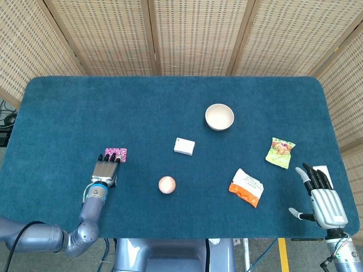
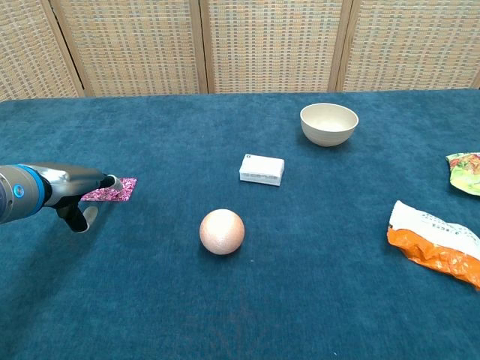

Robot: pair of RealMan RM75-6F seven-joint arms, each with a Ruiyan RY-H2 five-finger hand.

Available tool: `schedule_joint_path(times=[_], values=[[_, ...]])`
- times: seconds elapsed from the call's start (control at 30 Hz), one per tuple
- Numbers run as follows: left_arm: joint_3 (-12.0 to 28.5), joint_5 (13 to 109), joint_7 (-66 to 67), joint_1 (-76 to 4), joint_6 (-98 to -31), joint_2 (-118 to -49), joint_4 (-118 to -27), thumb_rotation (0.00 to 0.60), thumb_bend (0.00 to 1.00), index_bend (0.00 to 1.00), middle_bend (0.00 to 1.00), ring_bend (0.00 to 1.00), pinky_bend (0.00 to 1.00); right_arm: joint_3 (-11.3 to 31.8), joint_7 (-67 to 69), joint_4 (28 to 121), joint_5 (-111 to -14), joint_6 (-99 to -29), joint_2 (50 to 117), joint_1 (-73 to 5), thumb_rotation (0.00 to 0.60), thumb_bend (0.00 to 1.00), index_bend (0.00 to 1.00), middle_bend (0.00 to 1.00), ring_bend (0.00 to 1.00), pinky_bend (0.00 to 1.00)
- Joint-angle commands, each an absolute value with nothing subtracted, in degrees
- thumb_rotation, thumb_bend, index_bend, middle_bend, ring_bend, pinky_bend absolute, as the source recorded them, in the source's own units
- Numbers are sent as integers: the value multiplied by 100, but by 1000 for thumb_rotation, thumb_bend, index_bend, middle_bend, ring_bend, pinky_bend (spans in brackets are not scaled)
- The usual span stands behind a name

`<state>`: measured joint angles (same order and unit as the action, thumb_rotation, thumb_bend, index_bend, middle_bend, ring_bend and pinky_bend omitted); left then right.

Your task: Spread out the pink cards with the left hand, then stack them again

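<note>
The pink cards (image 1: pixel 117 153) lie as one small patterned stack on the blue table at the left; the chest view shows the pink cards (image 2: pixel 120 188) flat on the cloth. My left hand (image 1: pixel 106 170) slants down just on the near side of the stack, its fingertips touching the stack's near edge. In the chest view my left hand (image 2: pixel 75 191) covers the left part of the stack. My right hand (image 1: pixel 322 198) hovers open above the table's near right edge, fingers spread, holding nothing.
A pinkish ball (image 1: pixel 167 185) sits near the front middle, a white box (image 1: pixel 184 147) behind it, and a cream bowl (image 1: pixel 219 117) further back. An orange-and-white packet (image 1: pixel 247 187) and a green snack bag (image 1: pixel 280 152) lie at the right.
</note>
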<state>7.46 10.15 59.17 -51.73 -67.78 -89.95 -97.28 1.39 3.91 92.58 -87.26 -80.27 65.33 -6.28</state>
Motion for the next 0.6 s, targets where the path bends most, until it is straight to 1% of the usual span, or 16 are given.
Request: schedule_joint_path(times=[0.03,0.6], values=[[722,996,5885,-5181,-6736,-9040,-9653,600,714,0,0,0,0,126,375,9277,-8762,-8064,6531,-617,600,105,0,0,0,0],[515,906,5912,-5194,-6537,-8952,-9392,600,717,0,0,0,0,122,353,9309,-8783,-8113,6512,-600,600,105,0,0,0,0]])
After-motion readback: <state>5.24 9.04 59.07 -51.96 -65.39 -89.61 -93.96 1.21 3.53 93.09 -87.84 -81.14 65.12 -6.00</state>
